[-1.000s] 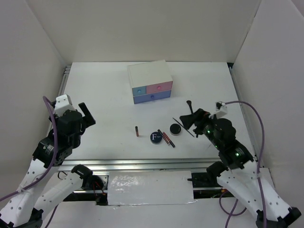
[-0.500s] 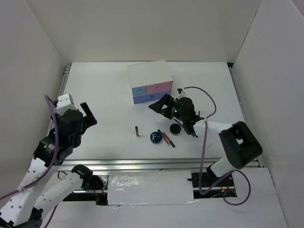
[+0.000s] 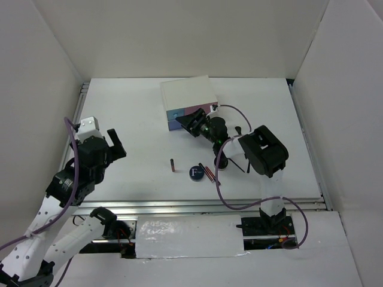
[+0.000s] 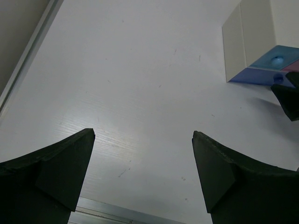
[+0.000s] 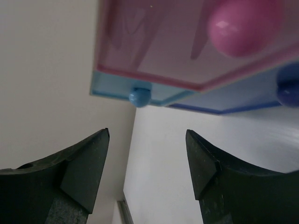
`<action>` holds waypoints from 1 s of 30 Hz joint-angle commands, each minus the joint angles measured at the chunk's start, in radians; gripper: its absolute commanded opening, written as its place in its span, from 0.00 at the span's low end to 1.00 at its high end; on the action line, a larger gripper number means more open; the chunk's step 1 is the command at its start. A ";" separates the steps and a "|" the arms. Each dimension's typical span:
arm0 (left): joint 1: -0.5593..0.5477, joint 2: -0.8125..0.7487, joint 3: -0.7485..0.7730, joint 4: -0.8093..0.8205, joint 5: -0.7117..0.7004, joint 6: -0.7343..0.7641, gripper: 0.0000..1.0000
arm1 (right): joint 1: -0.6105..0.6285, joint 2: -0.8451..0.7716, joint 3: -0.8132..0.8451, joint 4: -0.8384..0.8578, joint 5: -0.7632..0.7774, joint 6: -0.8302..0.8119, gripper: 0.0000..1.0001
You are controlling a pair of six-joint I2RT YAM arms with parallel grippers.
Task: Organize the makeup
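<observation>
The makeup lies on the white table in front of the box: a round dark-blue compact marked "F", red-black pencils, a small dark-red tube and thin black brushes. The black jar is partly hidden behind the right arm's cable. My right gripper is open and empty, right at the drawer fronts. In the right wrist view it faces the pink knob and light-blue knob. My left gripper is open and empty over bare table at the left, as the left wrist view shows.
The white box with pink and blue drawers stands at the back centre; it also shows in the left wrist view. White walls close in the left, right and back. A metal rail runs along the table's near edge.
My right arm has swung from the near right, over the makeup, forward to the drawer fronts. My left gripper has shifted slightly to the right.
</observation>
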 commanded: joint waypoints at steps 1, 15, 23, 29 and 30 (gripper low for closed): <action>-0.003 0.008 -0.003 0.055 0.033 0.033 0.99 | 0.028 0.014 0.096 0.081 0.029 0.004 0.74; -0.003 0.031 -0.008 0.086 0.107 0.068 0.99 | 0.037 0.072 0.156 0.058 0.078 0.008 0.65; -0.003 0.040 -0.005 0.083 0.110 0.070 0.99 | 0.041 0.078 0.192 0.031 0.104 0.002 0.60; -0.003 0.033 -0.009 0.088 0.113 0.073 0.99 | 0.044 0.092 0.219 -0.009 0.127 0.001 0.56; -0.003 0.033 -0.009 0.088 0.115 0.072 0.99 | 0.041 0.092 0.222 -0.023 0.130 0.002 0.55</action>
